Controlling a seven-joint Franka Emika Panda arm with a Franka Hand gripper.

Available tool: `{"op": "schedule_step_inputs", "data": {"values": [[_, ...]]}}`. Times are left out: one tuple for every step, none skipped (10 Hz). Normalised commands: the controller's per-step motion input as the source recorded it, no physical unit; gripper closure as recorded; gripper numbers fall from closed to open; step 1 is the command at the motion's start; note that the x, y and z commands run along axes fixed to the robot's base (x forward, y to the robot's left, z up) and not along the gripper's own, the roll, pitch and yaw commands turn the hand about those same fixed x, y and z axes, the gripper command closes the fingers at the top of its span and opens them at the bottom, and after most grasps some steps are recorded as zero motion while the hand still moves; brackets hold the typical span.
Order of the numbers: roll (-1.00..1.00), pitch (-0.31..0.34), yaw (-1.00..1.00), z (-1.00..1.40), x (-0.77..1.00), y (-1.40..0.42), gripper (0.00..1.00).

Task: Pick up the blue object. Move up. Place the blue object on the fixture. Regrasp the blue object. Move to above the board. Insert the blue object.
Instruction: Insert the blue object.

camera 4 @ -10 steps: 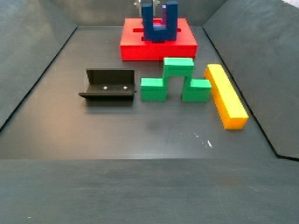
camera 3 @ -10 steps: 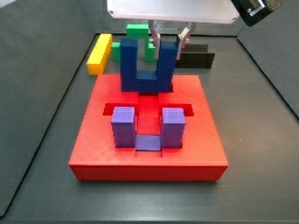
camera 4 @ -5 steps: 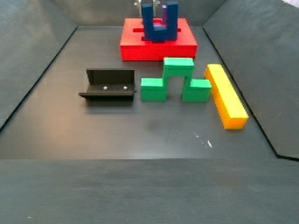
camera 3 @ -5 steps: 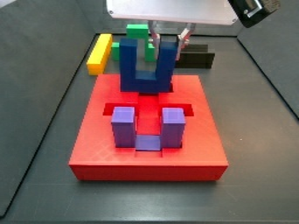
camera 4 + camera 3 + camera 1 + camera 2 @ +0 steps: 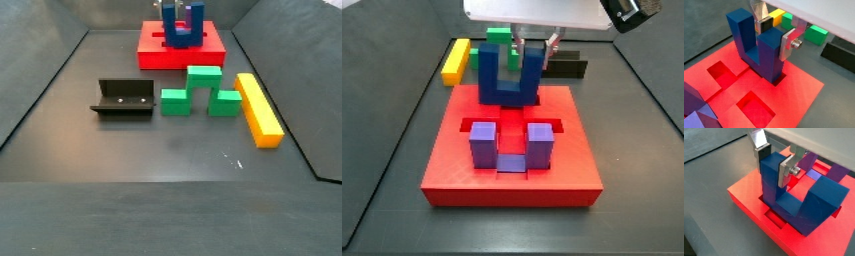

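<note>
- The gripper (image 5: pixel 776 31) is over the far end of the large flat red square board (image 5: pixel 569 165), its silver finger plates clamped on one upright prong of the dark blue U-shaped block (image 5: pixel 759 47).
- In both wrist views the blue block (image 5: pixel 794 193) stands upright, prongs up, its base still above a cut-out recess near the board's (image 5: pixel 797 95) far edge.
- Handling, as a judgement: it looks a rigid, light plastic piece with smooth flat faces. It won't give under the pads, but it could slip or tip if pinched off-centre.
- The present hold, pads flat on opposite faces of a single prong high up, looks like the sensible place; it keeps the base free to go down into the recess.
- Against the frames half a second and a second earlier, nothing visibly differs: same block pose in both side views (image 5: pixel 510 72), same gripper height.
- The violet-purple U-shaped block (image 5: pixel 505 143) sits in its recess nearer the board's front edge, well apart from the blue one.
- Off the board, the small black L-shaped fixture (image 5: pixel 123 98) stands empty, with the green stepped block (image 5: pixel 201 90) and yellow bar (image 5: pixel 259 108) beside it.
</note>
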Motion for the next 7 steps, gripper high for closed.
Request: {"op": "schedule_step_inputs", "data": {"values": [[-0.05,-0.054,0.00,-0.45,0.00,0.00,1.00],[-0.05,-0.074,0.00,-0.51,0.00,0.00,1.00],[-0.05,-0.071,0.00,-0.48,0.00,0.00,1.00],[-0.03,0.000,0.02,-0.17,0.32,0.00,1.00],[-0.05,0.000,0.00,0.00,0.39,0.00,1.00],[-0.07,0.000,0.00,0.00,0.29,0.00,1.00],[-0.07,0.001,0.00,0.00,0.29,0.00,1.00]]}}
